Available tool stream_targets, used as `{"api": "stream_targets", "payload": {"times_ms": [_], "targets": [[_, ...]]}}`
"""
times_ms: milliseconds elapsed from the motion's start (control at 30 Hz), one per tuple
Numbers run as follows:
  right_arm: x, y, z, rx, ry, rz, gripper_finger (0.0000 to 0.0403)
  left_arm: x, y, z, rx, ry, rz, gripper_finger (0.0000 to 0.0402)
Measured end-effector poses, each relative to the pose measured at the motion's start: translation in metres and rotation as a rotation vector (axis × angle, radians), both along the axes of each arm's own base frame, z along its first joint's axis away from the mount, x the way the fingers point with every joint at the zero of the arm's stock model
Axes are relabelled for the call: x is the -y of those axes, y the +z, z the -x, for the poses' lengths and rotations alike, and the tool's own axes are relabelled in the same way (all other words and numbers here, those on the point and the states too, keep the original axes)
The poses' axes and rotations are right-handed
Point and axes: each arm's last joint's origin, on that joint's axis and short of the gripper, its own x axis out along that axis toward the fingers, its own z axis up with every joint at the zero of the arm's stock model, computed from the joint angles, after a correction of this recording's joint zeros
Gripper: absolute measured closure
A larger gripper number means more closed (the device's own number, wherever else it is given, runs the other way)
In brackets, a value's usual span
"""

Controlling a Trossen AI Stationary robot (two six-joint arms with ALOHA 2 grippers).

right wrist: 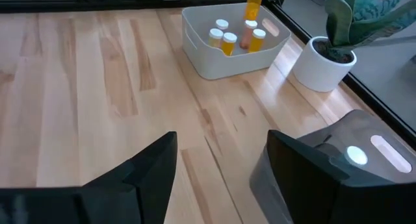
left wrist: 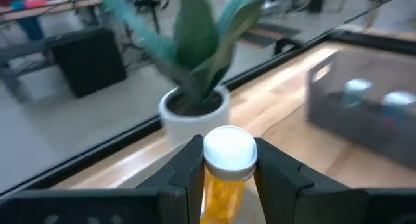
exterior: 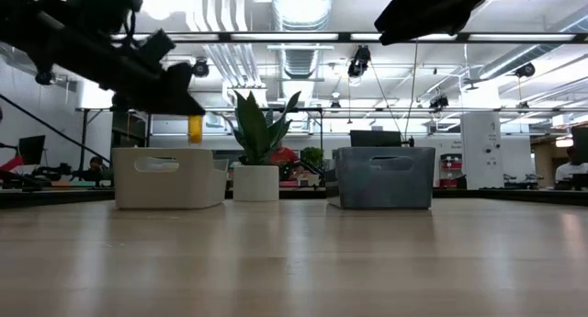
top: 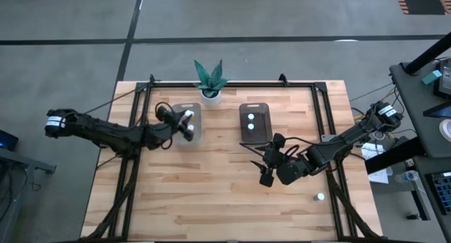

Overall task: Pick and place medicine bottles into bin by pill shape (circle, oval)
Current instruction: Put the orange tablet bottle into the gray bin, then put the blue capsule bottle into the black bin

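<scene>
My left gripper [top: 187, 122] is over the pale clear bin [top: 190, 134], shut on a medicine bottle [left wrist: 227, 160] with a white cap and an amber body. The bottle also shows in the low view [exterior: 195, 129], above the pale bin [exterior: 170, 177]. Several bottles [right wrist: 227, 39] stand inside that bin. The dark grey bin [top: 255, 134] holds two white-capped bottles [top: 249, 121]. One more bottle [top: 320, 197] stands on the table near the right front. My right gripper [top: 267, 177] is open and empty in front of the dark bin. My left gripper pinches the bottle between its two fingers [left wrist: 188, 169], on the amber body just under the white cap [left wrist: 224, 185]. The fingers come from the table's left. The bottle is upright and lifted clear, above the pale bin's rim.
A green plant in a white pot [top: 210, 95] stands at the far edge between the two bins. A black frame rail [top: 232, 84] runs along the table's edges. Bare wood [top: 197, 194] lies in front of the bins.
</scene>
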Motion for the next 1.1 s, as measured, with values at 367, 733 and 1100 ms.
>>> {"api": "stream_targets", "payload": {"times_ms": [367,733,1100], "targets": [[0.0,-0.002,0.0,-0.004,0.0,0.002,0.0174,-0.009,-0.024,0.004,-0.092,0.053,0.07,0.031],[0.0,-0.002,0.0,0.001,0.0,-0.001,0.0174,-0.016,-0.038,0.001,-0.124,0.106,0.108,0.031],[0.0,-0.002,0.0,0.004,0.001,-0.002,0.0174,-0.016,-0.043,-0.001,-0.117,0.123,0.138,0.0259]]}}
